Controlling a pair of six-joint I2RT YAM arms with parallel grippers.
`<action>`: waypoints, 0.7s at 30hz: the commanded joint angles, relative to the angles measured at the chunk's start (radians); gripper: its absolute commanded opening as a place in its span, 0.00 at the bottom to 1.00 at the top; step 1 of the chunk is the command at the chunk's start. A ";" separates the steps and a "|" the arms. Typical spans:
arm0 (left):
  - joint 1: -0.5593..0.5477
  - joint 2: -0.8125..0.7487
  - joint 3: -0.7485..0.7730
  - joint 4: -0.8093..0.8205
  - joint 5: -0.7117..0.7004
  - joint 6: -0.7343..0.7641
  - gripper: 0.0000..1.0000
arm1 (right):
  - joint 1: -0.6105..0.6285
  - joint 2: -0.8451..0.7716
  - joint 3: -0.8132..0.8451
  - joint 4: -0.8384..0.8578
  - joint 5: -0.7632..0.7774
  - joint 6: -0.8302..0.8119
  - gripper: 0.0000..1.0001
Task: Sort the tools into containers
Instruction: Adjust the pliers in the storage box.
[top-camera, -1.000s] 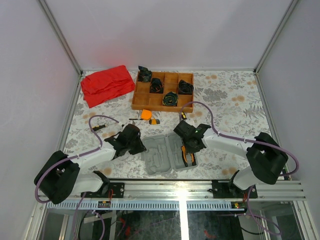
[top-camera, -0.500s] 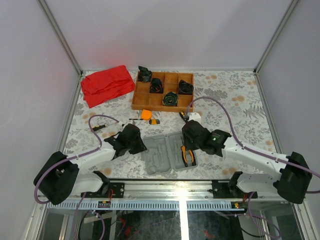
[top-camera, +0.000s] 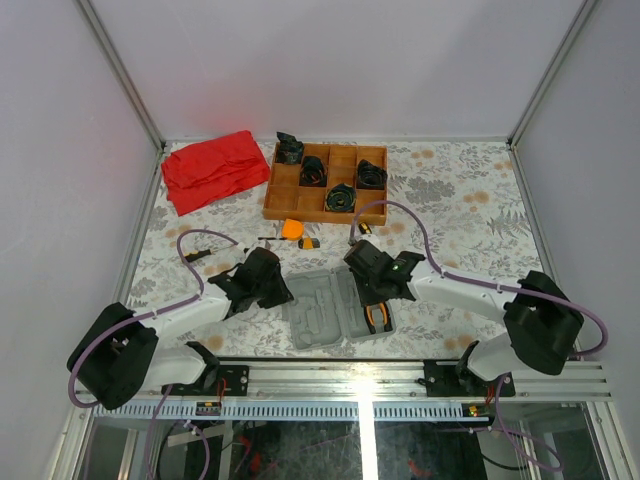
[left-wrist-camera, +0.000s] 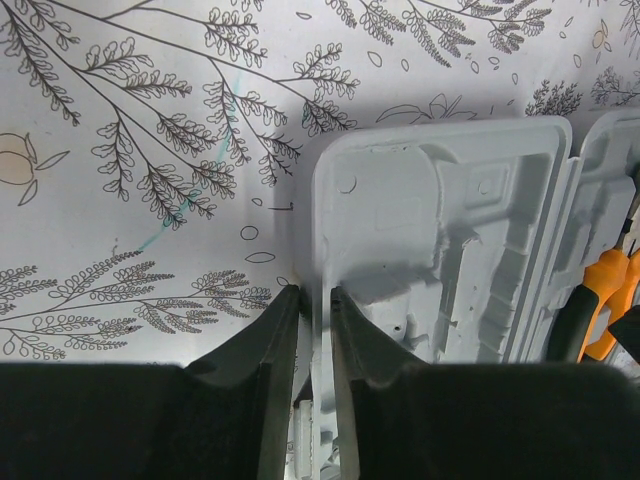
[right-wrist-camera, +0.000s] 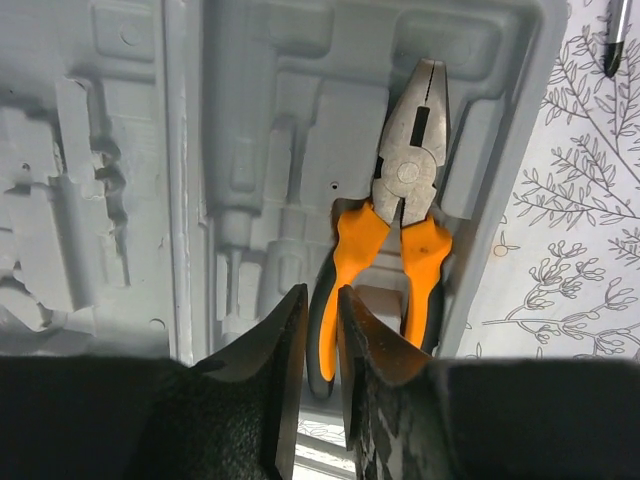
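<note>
An open grey case (top-camera: 318, 312) lies at the near middle of the table. Orange-handled pliers (top-camera: 378, 316) rest in a recess of its right half. My right gripper (top-camera: 377, 298) hangs over them; in the right wrist view its jaws (right-wrist-camera: 322, 292) sit close around the left handle of the pliers (right-wrist-camera: 405, 200). My left gripper (top-camera: 283, 296) is at the case's left edge, jaws (left-wrist-camera: 315, 295) pinching the rim of the case (left-wrist-camera: 440, 250). An orange tape measure (top-camera: 291, 229), a small yellow-grey piece (top-camera: 310, 242) and a screwdriver (top-camera: 365, 228) lie behind the case.
A brown wooden tray (top-camera: 272, 185) with black coiled bundles stands at the back. A red cloth (top-camera: 213, 168) lies at the back left. Another screwdriver (top-camera: 197, 256) lies behind my left arm. Purple cables loop over both arms. Walls close in the table.
My right arm swung out to the right, jaws widening, then came back over the pliers with jaws part open. The left arm and the case have stayed put.
</note>
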 joint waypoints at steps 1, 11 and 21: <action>0.005 -0.022 -0.007 0.021 0.013 0.011 0.17 | -0.005 0.029 0.006 -0.022 -0.022 0.016 0.24; 0.006 -0.023 -0.011 0.027 0.014 0.007 0.18 | -0.005 0.155 -0.010 -0.114 0.026 0.028 0.09; 0.005 -0.005 -0.003 0.091 0.086 0.055 0.30 | -0.017 0.132 0.034 -0.101 -0.031 -0.037 0.10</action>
